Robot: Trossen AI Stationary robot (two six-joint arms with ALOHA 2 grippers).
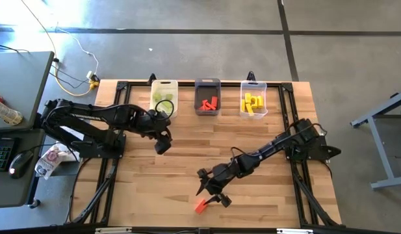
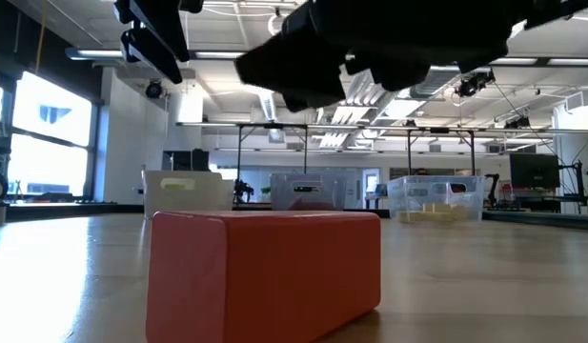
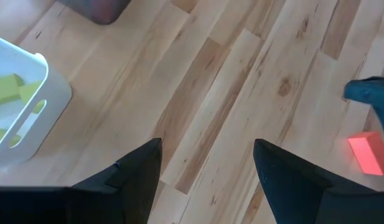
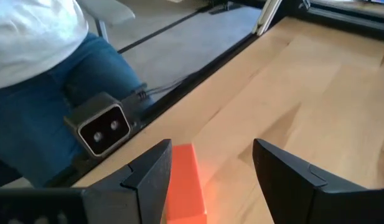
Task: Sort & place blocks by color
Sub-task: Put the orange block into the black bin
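Hovering open-fingered at the lower centre of the high view, the right gripper [image 1: 211,193] sits just beside the last loose red block [image 1: 200,206], which lies near the table's [image 1: 265,143] bottom edge. A descent that is off-line could clip the block with one finger and nudge it off that edge. The left gripper [image 1: 162,144], also open and empty, waits left of centre below the white bin [image 1: 164,86].

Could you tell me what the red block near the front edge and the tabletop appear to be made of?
Red block: probably painted wood or matte plastic; flat uniform colour, softly rounded edges, no gloss. Tabletop: light wooden planks, grain and seams visible, smooth satin finish.
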